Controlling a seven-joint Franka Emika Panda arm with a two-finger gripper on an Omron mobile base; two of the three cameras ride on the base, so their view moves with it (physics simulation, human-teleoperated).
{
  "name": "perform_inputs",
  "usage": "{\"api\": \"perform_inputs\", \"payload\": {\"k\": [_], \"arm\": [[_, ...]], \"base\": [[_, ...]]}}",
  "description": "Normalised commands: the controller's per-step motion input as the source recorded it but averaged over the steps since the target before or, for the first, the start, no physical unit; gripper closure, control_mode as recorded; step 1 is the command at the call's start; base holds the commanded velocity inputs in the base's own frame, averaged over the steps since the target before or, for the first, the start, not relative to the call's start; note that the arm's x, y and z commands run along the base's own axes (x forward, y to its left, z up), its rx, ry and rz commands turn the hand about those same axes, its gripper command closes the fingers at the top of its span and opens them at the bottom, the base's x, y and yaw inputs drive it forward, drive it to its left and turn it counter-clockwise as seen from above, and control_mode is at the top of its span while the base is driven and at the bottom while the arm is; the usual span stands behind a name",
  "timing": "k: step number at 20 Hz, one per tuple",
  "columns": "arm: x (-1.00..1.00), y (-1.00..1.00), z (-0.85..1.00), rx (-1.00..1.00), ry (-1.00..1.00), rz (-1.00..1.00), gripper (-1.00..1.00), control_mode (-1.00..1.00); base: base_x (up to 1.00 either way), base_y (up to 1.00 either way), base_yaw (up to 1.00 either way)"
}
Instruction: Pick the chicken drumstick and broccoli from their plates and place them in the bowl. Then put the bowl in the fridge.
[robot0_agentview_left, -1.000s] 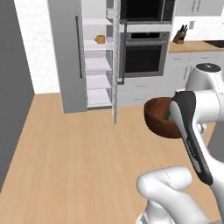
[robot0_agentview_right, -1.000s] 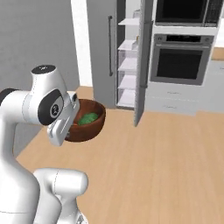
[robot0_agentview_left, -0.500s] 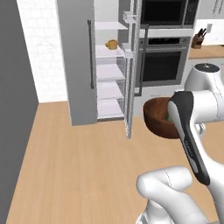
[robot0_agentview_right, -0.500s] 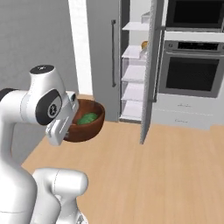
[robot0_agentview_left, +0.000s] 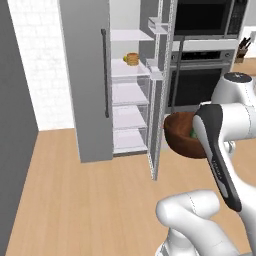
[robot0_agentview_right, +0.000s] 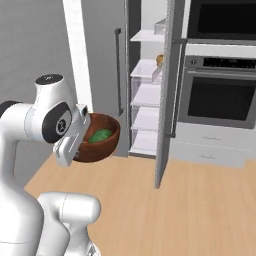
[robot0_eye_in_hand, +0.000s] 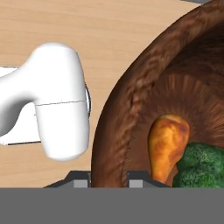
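Observation:
My gripper (robot0_eye_in_hand: 109, 180) is shut on the rim of the dark reddish-brown wooden bowl (robot0_eye_in_hand: 127, 109) and holds it in the air in front of the fridge. Inside the bowl lie the orange-brown chicken drumstick (robot0_eye_in_hand: 167, 144) and the green broccoli (robot0_eye_in_hand: 202, 167). From the base, the bowl (robot0_agentview_left: 181, 136) hangs right of the fridge's open door (robot0_agentview_left: 161, 85), and a bit of broccoli (robot0_agentview_right: 100, 135) shows over the bowl's (robot0_agentview_right: 102, 142) rim. The fridge (robot0_agentview_left: 84, 80) stands open, with white shelves (robot0_agentview_right: 146, 95) facing me. The plates are out of view.
A small yellow-brown item (robot0_agentview_left: 131, 59) sits on an upper fridge shelf. A black built-in oven (robot0_agentview_right: 220, 95) stands right of the fridge, and a grey wall (robot0_agentview_left: 15, 125) lies to the left. Bare wooden floor (robot0_agentview_left: 80, 200) stretches between me and the fridge.
The whole scene has shifted and grown: the base has come closer to the open fridge. The bowl stays held in the same place relative to the arm.

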Motion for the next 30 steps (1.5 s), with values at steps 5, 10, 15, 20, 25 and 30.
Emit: {"api": "perform_inputs", "payload": {"k": [5, 10, 15, 20, 25, 30], "arm": [[0.0, 0.0, 0.0, 0.0, 0.0, 0.0, 1.0, 1.0], [0.0, 0.0, 0.0, 0.0, 0.0, 0.0, 1.0, 1.0], [0.0, 0.0, 0.0, 0.0, 0.0, 0.0, 1.0, 1.0], [0.0, 0.0, 0.0, 0.0, 0.0, 0.0, 1.0, 1.0], [0.0, 0.0, 0.0, 0.0, 0.0, 0.0, 1.0, 1.0], [0.0, 0.0, 0.0, 0.0, 0.0, 0.0, 1.0, 1.0]], "base": [[0.87, -0.2, -0.03], [0.73, 0.14, 0.06], [0.84, 0.49, 0.12], [0.96, 0.48, 0.07], [0.95, 0.12, 0.01], [0.83, -0.17, -0.03]]}}
